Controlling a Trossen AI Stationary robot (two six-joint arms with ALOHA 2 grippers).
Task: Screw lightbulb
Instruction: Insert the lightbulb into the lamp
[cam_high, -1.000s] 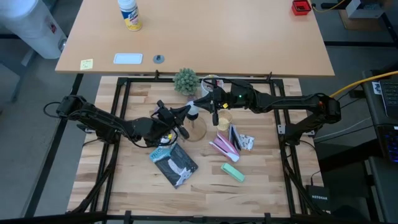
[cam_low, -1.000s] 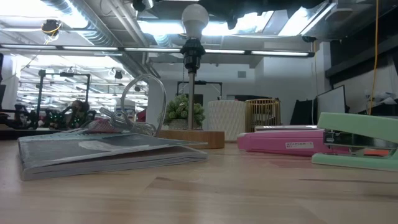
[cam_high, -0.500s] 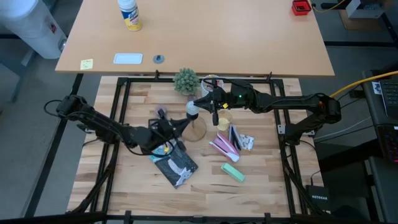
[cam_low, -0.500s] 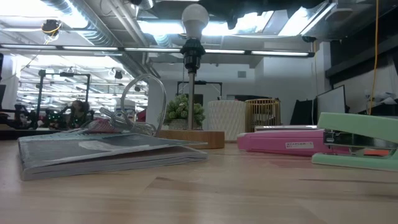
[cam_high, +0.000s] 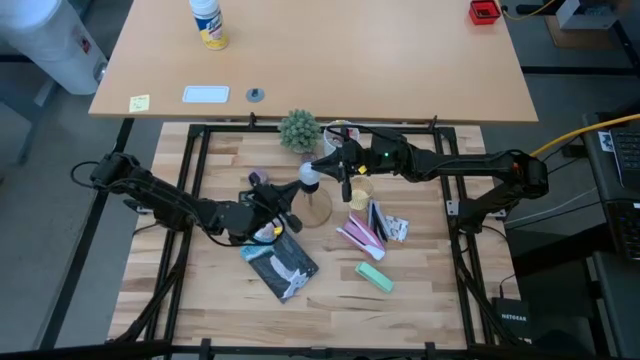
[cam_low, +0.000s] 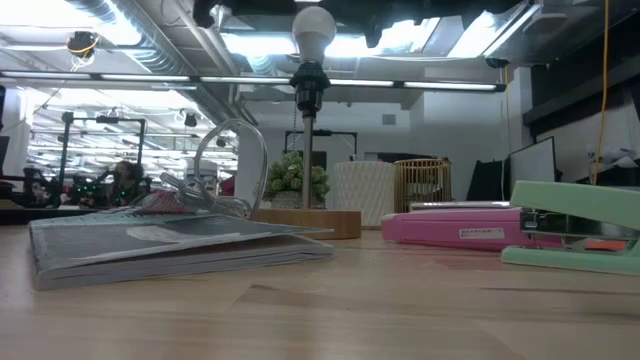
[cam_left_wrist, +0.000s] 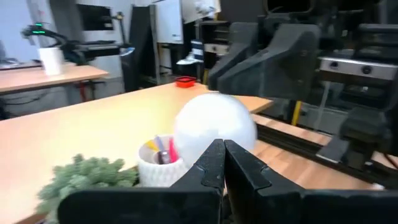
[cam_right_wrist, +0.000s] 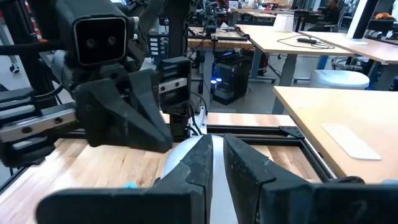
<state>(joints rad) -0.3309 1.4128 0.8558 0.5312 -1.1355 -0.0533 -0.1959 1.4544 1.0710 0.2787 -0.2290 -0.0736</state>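
Slightly shifted since the earlier frames, the left gripper (cam_high: 290, 193) now sits just beside the wooden stand (cam_high: 316, 208), its fingers pressed together and holding nothing; the right arm has not moved.

Task progress: the small whitish pear-shaped lightbulb (cam_low: 313, 31) stands upright in the black socket (cam_low: 309, 80) atop the stand's thin stem, so seating appears done. Whether it is fully tightened cannot be told. The right gripper (cam_high: 326, 165) is level with the bulb, fingers slightly open beside it, not around it. In the right wrist view the bulb's pale glass shows just past the fingertips. What may remain is a final turn and withdrawal.

Count on the slatted wooden table (cam_high: 420, 290): one bulb, one stand, one small green artificial plant (cam_high: 298, 129), one white lattice cup (cam_low: 364, 191), one dark-covered book, one pink stapler (cam_low: 455, 224), one mint-green stapler (cam_low: 570, 225).
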